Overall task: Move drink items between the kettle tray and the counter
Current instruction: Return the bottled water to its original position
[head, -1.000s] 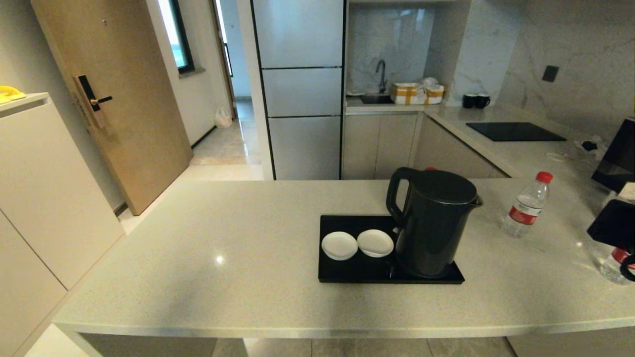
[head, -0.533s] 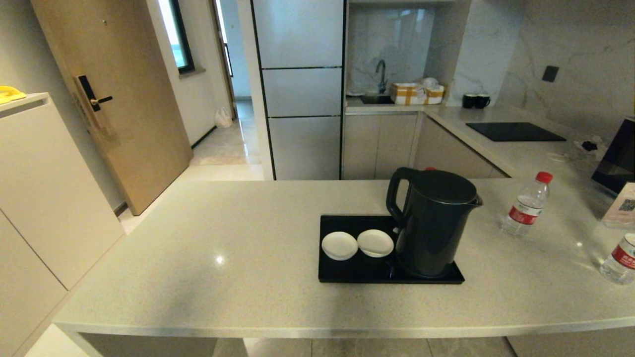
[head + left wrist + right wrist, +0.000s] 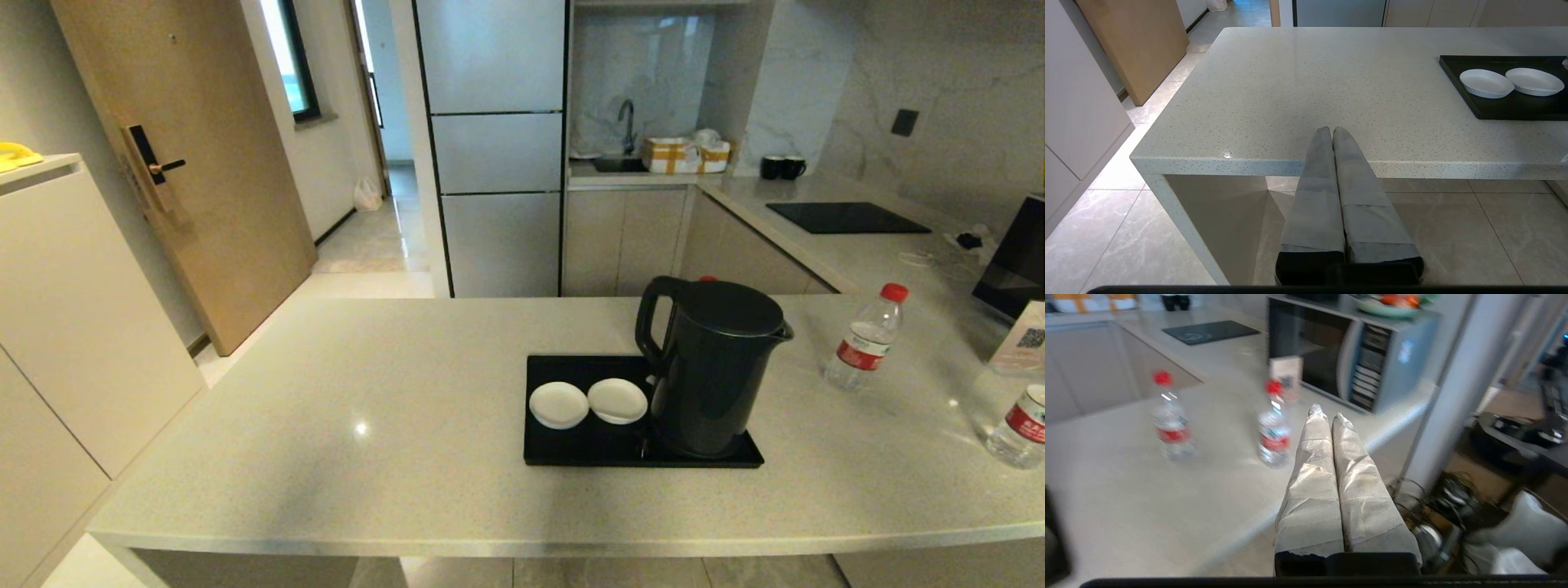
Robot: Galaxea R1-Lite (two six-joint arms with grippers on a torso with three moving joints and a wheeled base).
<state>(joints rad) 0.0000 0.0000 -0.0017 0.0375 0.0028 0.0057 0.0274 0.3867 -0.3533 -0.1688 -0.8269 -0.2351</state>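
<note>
On the counter (image 3: 392, 408), both water bottles are standing upright, right of the kettle tray (image 3: 571, 445): one bottle (image 3: 864, 338) near the kettle (image 3: 710, 367), the other bottle (image 3: 1020, 425) at the head view's right edge. A second ago the right gripper (image 3: 1327, 414) was covering that bottle; now it is hanging clenched and empty off the counter's edge. The left gripper (image 3: 1330, 131) is idling clenched, below the counter's near edge.
</note>
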